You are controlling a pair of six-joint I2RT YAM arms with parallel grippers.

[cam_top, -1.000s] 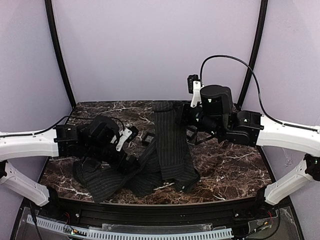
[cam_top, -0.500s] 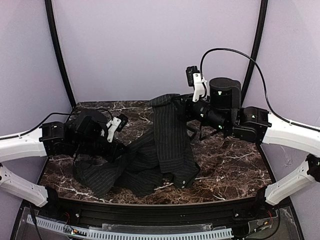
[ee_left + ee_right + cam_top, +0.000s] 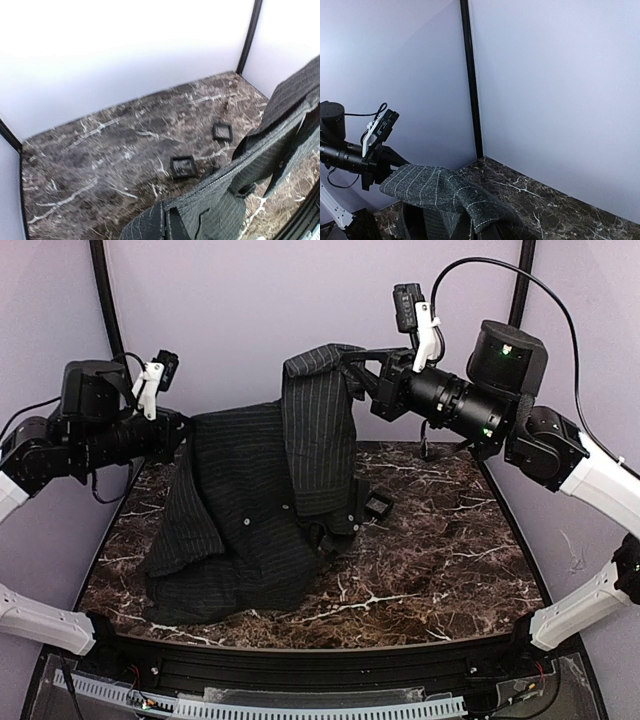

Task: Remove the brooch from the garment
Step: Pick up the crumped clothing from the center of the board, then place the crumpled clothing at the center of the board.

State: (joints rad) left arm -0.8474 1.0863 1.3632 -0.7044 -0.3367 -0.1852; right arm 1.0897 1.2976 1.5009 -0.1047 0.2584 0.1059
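The garment point(image 3: 250, 510), black with pale pinstripes, hangs stretched between both raised arms, and its lower part rests on the marble table point(image 3: 430, 560). My left gripper point(image 3: 183, 432) is shut on its upper left edge. In the left wrist view the cloth point(image 3: 235, 200) folds over that gripper point(image 3: 170, 227). My right gripper point(image 3: 352, 365) is shut on the upper right part, higher up. Pinstriped fabric point(image 3: 430, 187) drapes over this gripper point(image 3: 487, 232) in the right wrist view. The brooch is hidden in every view.
A small black square box point(image 3: 378, 505) lies on the table right of the hanging cloth. The left wrist view shows two such boxes point(image 3: 183, 166) point(image 3: 222, 131). Black frame posts point(image 3: 108, 330) stand at the back corners before pale walls.
My left gripper closed on the garment. Both arms then rose, lifting the cloth off the table and spreading it between them.
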